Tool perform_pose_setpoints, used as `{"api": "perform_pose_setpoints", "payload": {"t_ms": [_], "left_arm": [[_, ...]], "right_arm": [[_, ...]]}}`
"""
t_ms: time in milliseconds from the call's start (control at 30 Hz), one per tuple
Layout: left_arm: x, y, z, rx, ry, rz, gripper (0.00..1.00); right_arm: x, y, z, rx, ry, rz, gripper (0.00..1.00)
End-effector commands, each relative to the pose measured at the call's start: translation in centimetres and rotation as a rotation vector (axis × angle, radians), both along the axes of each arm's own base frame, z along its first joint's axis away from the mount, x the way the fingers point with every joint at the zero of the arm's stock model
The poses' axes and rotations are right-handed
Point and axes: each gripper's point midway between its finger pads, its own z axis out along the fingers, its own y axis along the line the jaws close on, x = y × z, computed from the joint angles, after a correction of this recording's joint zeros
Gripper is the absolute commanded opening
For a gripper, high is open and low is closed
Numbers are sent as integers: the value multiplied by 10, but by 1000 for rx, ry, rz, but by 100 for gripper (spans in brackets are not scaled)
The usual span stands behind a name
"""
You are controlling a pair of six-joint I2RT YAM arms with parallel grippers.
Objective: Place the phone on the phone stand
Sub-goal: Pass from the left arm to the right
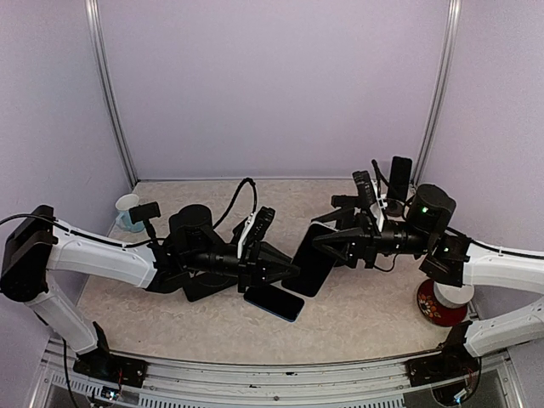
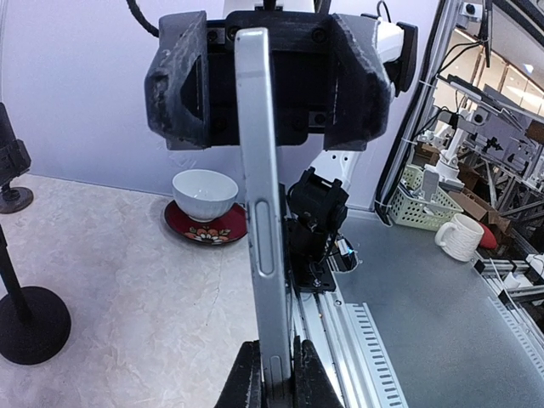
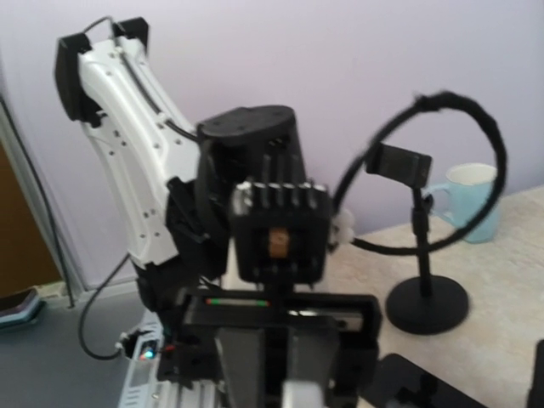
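A black phone (image 1: 311, 259) with a silver edge (image 2: 262, 221) hangs in the air between my two grippers, above the table's middle. My left gripper (image 1: 291, 272) is shut on its near end; in the left wrist view (image 2: 272, 374) both fingers press the edge. My right gripper (image 1: 321, 242) faces it, and its jaws stand wide on either side of the phone's far end (image 2: 268, 85) without touching. The right wrist view (image 3: 285, 374) is blurred. A black phone stand (image 1: 398, 180) stands at the back right and another (image 1: 146, 212) (image 3: 423, 293) at the left.
A second dark phone (image 1: 274, 302) lies flat on the table under the grippers. A white bowl on a red plate (image 1: 446, 297) (image 2: 204, 194) sits at the right front. A light blue mug (image 1: 127, 212) (image 3: 472, 200) stands at the left by the wall.
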Motion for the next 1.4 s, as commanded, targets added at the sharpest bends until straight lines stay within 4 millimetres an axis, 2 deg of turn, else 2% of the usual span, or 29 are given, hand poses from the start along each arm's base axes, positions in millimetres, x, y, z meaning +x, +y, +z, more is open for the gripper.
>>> {"api": "perform_pose_setpoints", "payload": {"t_ms": [0, 133, 633, 933, 1100, 1167, 1267, 1367], "left_arm": [[-4, 2, 27, -89, -52, -4, 0], [-4, 2, 24, -83, -46, -4, 0], [-3, 1, 22, -77, -42, -1, 0], [-2, -1, 21, -76, -36, 1, 0], [-2, -2, 20, -70, -33, 7, 0], [-1, -1, 20, -71, -35, 12, 9], [0, -1, 22, -72, -40, 15, 36], [0, 0, 22, -70, -45, 19, 56]], "right_arm": [[-8, 0, 9, 62, -4, 62, 55], [-11, 2, 14, 91, -1, 96, 51], [-7, 10, 12, 88, 21, 119, 31], [-5, 12, 13, 95, 29, 120, 2], [-3, 12, 14, 97, 30, 106, 0], [-1, 11, 14, 91, 28, 88, 0], [2, 9, 12, 72, 17, 57, 0], [6, 6, 11, 50, 5, 9, 0]]}}
